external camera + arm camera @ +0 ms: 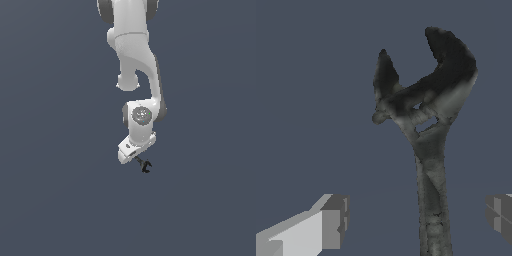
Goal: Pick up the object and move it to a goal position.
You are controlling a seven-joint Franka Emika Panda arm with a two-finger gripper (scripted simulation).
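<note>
The object is a small black wrench (pixel 144 165) with an open forked jaw at its end. In the exterior view it pokes out just below my white gripper (pixel 136 156), toward the exterior view's right. In the wrist view the wrench (pixel 428 150) fills the frame, with its shaft running between my two fingers and its forked jaw pointing away from me. My gripper (pixel 416 222) is open. One grey fingertip (pixel 333 222) and the other (pixel 500 219) stand wide apart, with a gap on each side of the shaft. Neither pad touches it.
The white arm (pixel 132 55) comes down from the top of the exterior view. The ground (pixel 50 200) is a plain dark grey-blue surface. No goal marker shows.
</note>
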